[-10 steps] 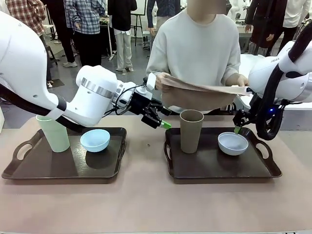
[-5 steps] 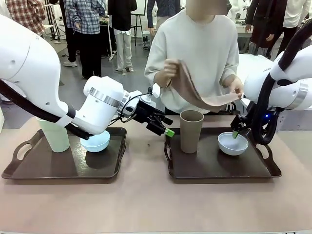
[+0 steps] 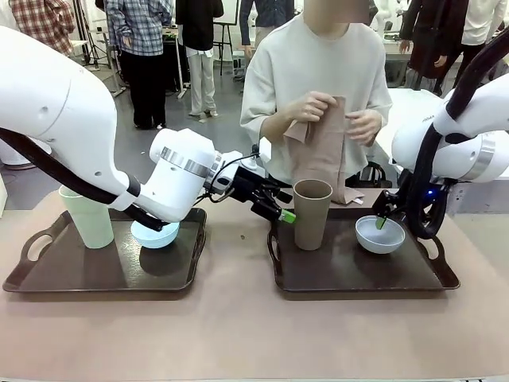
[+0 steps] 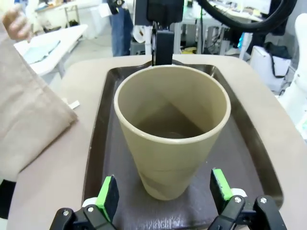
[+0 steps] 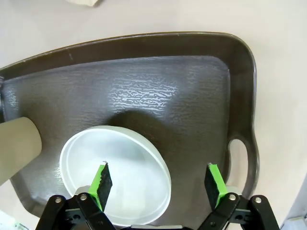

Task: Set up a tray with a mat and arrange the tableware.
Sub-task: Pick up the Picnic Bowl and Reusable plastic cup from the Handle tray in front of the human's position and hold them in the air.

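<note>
On the right tray (image 3: 358, 274), the brown tumbler (image 3: 312, 213) stands upright at its left end. The pale bluish-white bowl (image 3: 379, 235) sits to its right, near the tray's far rim.

A second ago the left gripper (image 3: 282, 212) hung short of the tumbler. It has since closed in, and its wide-open jaws now point at the tumbler's side from just short of it, gripping nothing. The right gripper (image 5: 158, 184), also fully open and empty, has come down over the bowl. One pad is above the bowl's inside and the other above bare tray, so it straddles the rim.

Behind the tray, the person had held the mat (image 3: 322, 151) spread flat. It is now gathered into a hanging fold between both hands (image 3: 314, 105). My reading is that the two pieces must be lifted off before the mat can go down, and both arms seem poised for that.

On the left tray (image 3: 95, 270), the mint green tumbler (image 3: 87, 216) and the light blue bowl (image 3: 155, 234) are unmoved.

Several things are hard to make out:
- The left arm's wrist covers much of the light blue bowl and the mint tumbler's rim.
- The mat's lower edge drops behind the brown tumbler.
- The front view hides the right gripper's far finger.
- Whether any pad already touches, I cannot tell.
</note>
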Robot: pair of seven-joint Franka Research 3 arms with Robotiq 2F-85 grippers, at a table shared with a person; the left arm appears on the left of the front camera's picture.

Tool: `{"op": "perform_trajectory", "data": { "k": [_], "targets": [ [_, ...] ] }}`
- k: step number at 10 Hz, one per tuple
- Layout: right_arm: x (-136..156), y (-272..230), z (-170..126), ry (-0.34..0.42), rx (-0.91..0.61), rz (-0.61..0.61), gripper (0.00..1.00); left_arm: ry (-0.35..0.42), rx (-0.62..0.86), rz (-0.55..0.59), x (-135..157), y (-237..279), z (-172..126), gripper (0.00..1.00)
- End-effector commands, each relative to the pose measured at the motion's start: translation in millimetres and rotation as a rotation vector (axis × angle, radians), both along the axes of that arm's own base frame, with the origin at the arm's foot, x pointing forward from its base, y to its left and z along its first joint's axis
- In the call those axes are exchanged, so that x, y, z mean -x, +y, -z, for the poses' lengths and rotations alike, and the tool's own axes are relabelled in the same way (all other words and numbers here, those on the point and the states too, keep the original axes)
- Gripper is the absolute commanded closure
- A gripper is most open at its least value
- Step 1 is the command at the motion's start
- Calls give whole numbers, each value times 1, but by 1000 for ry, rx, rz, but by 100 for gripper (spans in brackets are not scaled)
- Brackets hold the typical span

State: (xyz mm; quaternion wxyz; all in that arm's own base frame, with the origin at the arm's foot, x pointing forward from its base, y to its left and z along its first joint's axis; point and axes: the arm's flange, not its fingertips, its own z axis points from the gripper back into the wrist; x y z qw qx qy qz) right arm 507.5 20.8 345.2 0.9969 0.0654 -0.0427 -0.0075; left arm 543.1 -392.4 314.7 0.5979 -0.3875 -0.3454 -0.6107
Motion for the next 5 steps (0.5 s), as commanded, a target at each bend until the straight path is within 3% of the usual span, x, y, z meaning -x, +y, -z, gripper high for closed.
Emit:
{"op": "perform_trajectory", "data": {
  "k": [1,5],
  "targets": [
    [-7,2,4,-1,18,-9,0,-26,11,-13,-4,-5,8,0],
    [-6,8,5,11,25,-10,0,-25,7,26,-8,-23,23,0]
  ]
}}
